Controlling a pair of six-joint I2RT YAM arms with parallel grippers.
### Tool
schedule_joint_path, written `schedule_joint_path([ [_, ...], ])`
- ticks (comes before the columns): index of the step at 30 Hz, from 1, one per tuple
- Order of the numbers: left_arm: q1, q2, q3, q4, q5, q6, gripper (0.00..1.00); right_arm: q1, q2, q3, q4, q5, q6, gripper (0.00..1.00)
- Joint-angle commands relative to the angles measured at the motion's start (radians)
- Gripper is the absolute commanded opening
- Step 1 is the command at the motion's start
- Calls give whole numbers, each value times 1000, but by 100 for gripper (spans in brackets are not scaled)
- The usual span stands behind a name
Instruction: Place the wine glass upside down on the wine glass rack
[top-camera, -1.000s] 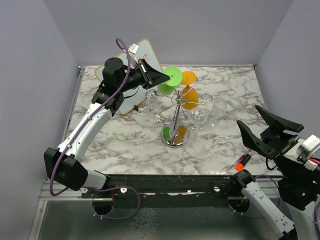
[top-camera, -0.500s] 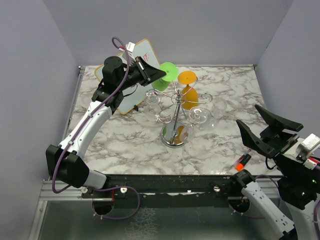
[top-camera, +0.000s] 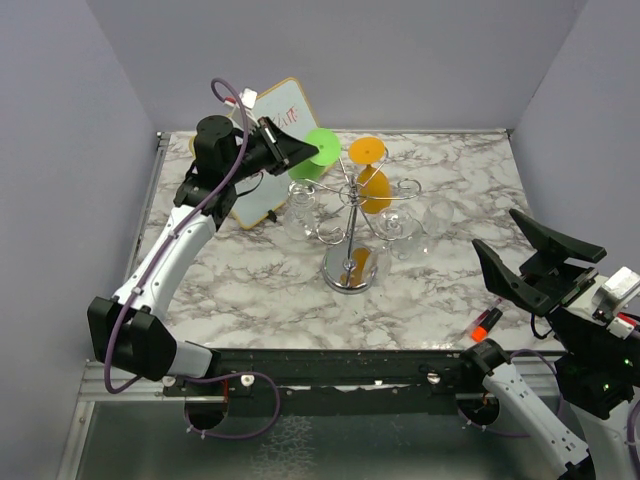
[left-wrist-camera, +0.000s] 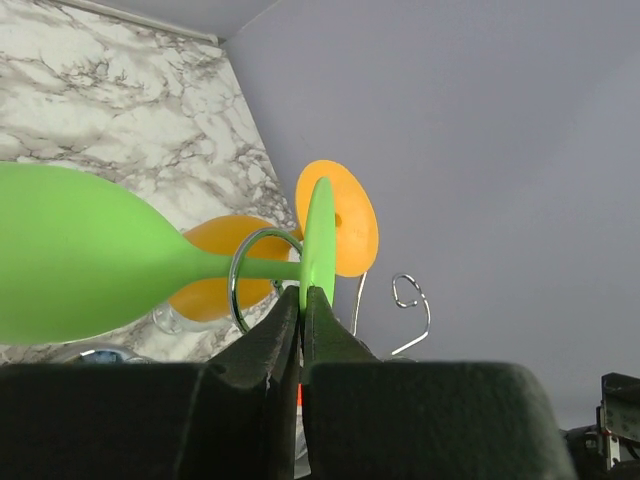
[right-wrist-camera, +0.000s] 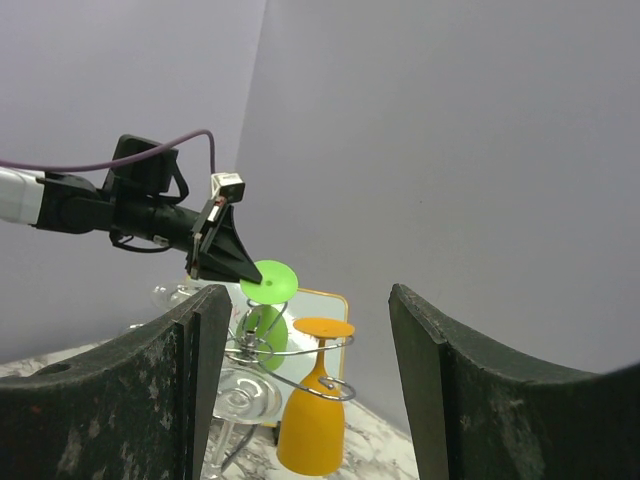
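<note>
The green wine glass (top-camera: 320, 145) hangs foot up, bowl down, beside the chrome wine glass rack (top-camera: 350, 272). My left gripper (top-camera: 298, 152) is shut on the rim of its green foot (left-wrist-camera: 320, 235). In the left wrist view a curled wire loop (left-wrist-camera: 233, 285) of the rack rings the green stem. From the right wrist I see the green foot (right-wrist-camera: 268, 278) above the rack's arms (right-wrist-camera: 300, 350). An orange glass (top-camera: 373, 188) hangs upside down on the rack. My right gripper (top-camera: 528, 250) is open and holds nothing, high at the near right.
Clear glasses (top-camera: 398, 228) hang on or stand around the rack, one to its left (top-camera: 304, 205). A small whiteboard (top-camera: 282, 108) leans at the back left. A red marker (top-camera: 486, 322) lies near the right front edge. Grey walls close in the marble table (top-camera: 240, 280).
My left gripper has carried the green glass back and to the left, a little lower. The rack's arms and the orange glass have shifted slightly. The right arm has not moved.
</note>
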Motion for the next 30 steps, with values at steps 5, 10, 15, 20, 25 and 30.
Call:
schedule_joint_path([
  [5, 18, -46, -9, 4, 46, 35, 8, 1, 4, 6, 17, 12, 24, 70],
  [10, 18, -51, -10, -26, 70, 45, 11, 0, 4, 4, 20, 12, 31, 70],
  [15, 18, -68, -29, -64, 61, 63, 11, 0, 2, 6, 20, 13, 36, 70],
  [20, 19, -86, -32, -113, 34, 107, 14, 0, 3, 6, 11, 20, 40, 70],
  [25, 21, -95, -18, -168, 11, 161, 19, 0, 9, -9, -26, 76, 40, 70],
  [30, 26, -125, -11, -222, -30, 208, 23, 1, 40, -25, -115, 194, 83, 71],
])
